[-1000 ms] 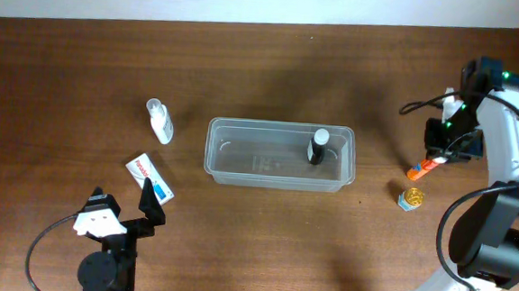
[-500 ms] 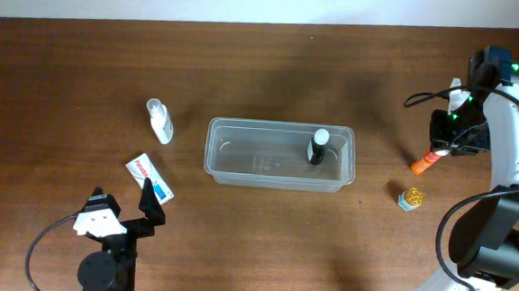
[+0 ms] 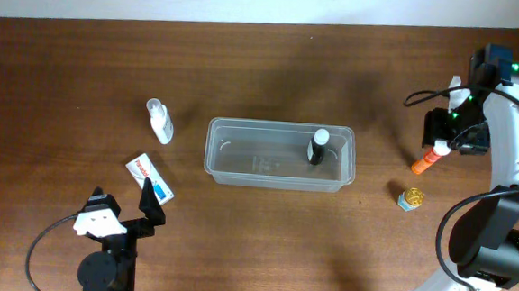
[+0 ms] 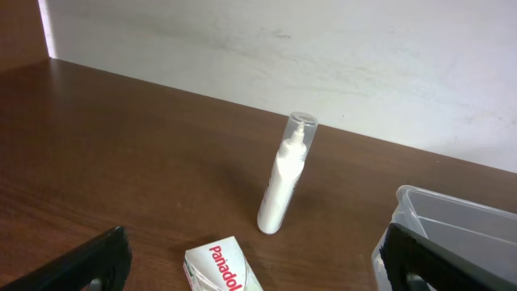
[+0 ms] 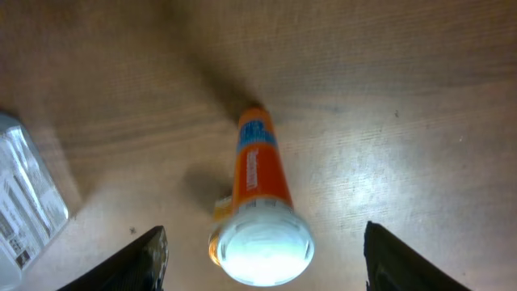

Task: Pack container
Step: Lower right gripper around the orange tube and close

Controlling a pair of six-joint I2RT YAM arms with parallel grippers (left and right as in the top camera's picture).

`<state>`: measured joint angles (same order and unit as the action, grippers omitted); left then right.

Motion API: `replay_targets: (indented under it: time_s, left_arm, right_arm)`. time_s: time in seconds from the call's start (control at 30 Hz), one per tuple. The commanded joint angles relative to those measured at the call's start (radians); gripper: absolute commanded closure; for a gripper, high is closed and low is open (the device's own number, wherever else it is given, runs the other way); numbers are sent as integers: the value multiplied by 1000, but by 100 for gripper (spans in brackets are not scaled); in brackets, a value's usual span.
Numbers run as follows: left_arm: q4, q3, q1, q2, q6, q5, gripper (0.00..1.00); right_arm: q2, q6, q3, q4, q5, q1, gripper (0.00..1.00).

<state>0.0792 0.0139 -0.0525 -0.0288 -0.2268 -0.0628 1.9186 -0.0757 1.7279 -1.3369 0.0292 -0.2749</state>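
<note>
The clear plastic container [image 3: 218,165] stands mid-table with a black bottle with a white cap [image 3: 317,147] inside; its corner shows in the left wrist view [image 4: 452,218]. My right gripper [image 3: 449,139] is open above an orange tube with a white cap [image 3: 429,159]. In the right wrist view the tube [image 5: 257,170] points its cap at the camera between my spread fingers [image 5: 262,259], touching neither. My left gripper [image 3: 123,198] is open and empty, with a white Panadol box [image 3: 149,178] just ahead, seen between the fingers [image 4: 258,271] in the left wrist view [image 4: 222,267].
A white spray bottle [image 3: 160,121] lies left of the container and also shows in the left wrist view [image 4: 283,186]. A small gold-lidded jar [image 3: 410,199] sits below the orange tube. The wall runs along the table's far edge.
My right gripper has moved a little up and away from the table's front. The orange tube has shifted slightly with it and now shows its white cap.
</note>
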Motion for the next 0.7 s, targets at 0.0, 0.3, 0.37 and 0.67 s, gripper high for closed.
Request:
replay_targets:
  time_s: [0.0,0.3,0.37,0.67]
  left_arm:
    - [1,-5,0,0,19,7,1]
    - [1,-5,0,0,18,7,0]
    - [1,-5,0,0,19,7,1]
    - [1,-5,0,0,19,7,1]
  right_arm:
    - [1,4,-23,35,2,0,32]
    - [1,4,-77,75,2,-1,35]
    - [1,4,-93,87,2,-1,37]
    - [1,4,-130,134,2,-1,52]
